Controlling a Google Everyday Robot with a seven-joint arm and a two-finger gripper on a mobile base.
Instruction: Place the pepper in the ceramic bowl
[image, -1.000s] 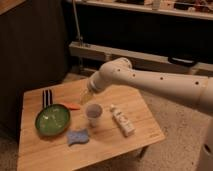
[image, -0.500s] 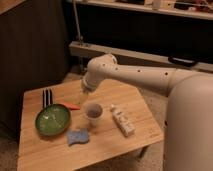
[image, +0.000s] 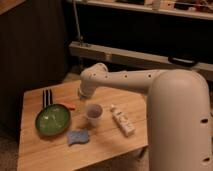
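The pepper (image: 70, 105), a small orange piece, lies on the wooden table (image: 110, 145) just off the upper right rim of the ceramic bowl (image: 52, 120). The bowl is green, glossy and dark-rimmed, and it sits at the table's left. My white arm comes in from the right and bends down over the table's middle. Its gripper end (image: 80, 98) hangs just right of the pepper, above the table, and is mostly hidden under the arm's rounded joint (image: 93, 80). Nothing shows inside the bowl.
A small white cup (image: 93, 113) stands right of the bowl. A blue sponge (image: 78, 137) lies in front of it. A white labelled tube (image: 122, 120) lies to the right. Two black bars (image: 47, 97) lie behind the bowl. A dark cabinet stands at the left.
The arm's joint has swung slightly left and down, and its big near link now fills the right side. The pepper, bowl, cup and sponge stay where they were.
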